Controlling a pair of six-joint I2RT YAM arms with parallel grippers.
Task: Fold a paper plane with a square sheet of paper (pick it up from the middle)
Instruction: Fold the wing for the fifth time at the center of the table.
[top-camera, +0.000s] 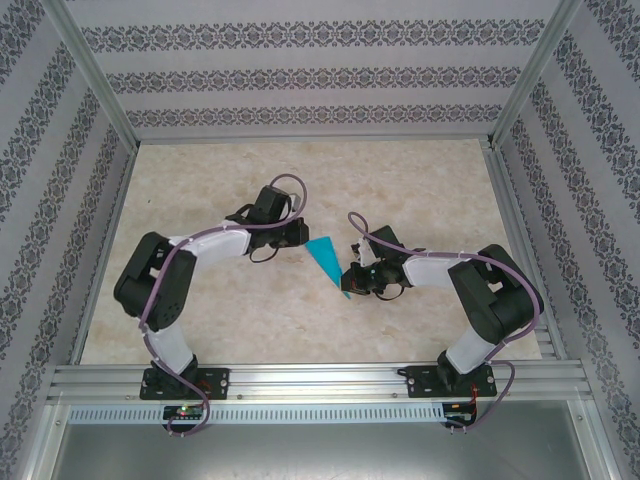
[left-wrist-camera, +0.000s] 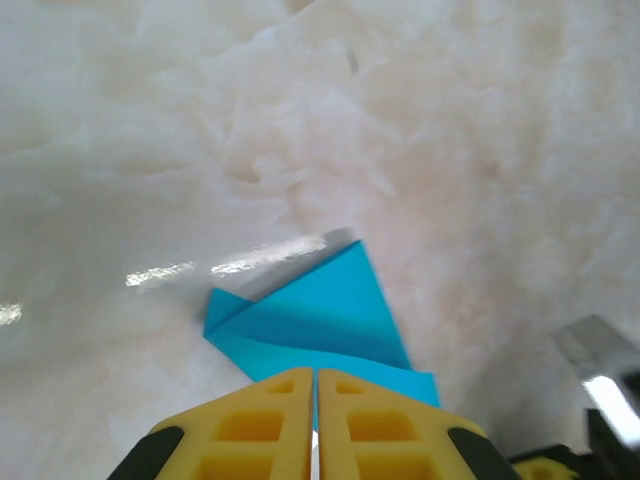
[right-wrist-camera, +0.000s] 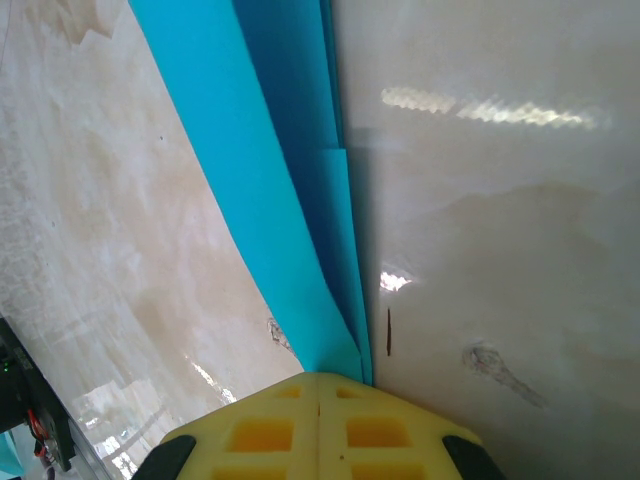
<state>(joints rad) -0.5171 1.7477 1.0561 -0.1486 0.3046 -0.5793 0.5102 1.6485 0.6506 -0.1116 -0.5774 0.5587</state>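
Note:
The square sheet of paper (top-camera: 327, 258) is teal-blue and folded into a narrow pointed dart, lying mid-table between the two arms. My left gripper (top-camera: 300, 238) is at its wide end. In the left wrist view the yellow fingers (left-wrist-camera: 260, 420) stand almost together on the paper's (left-wrist-camera: 320, 320) near edge, with a sliver of teal in the slit at my left gripper (left-wrist-camera: 316, 372). My right gripper (top-camera: 352, 282) is at the pointed end. In the right wrist view my right gripper (right-wrist-camera: 318, 376) is shut on the tip of the layered paper (right-wrist-camera: 270, 180), which runs away up the frame.
The marble-patterned table (top-camera: 400, 190) spreads bare behind and around the paper. Patterned walls and metal posts (top-camera: 90, 70) enclose it on three sides. An aluminium rail (top-camera: 320, 380) with both arm bases runs along the near edge.

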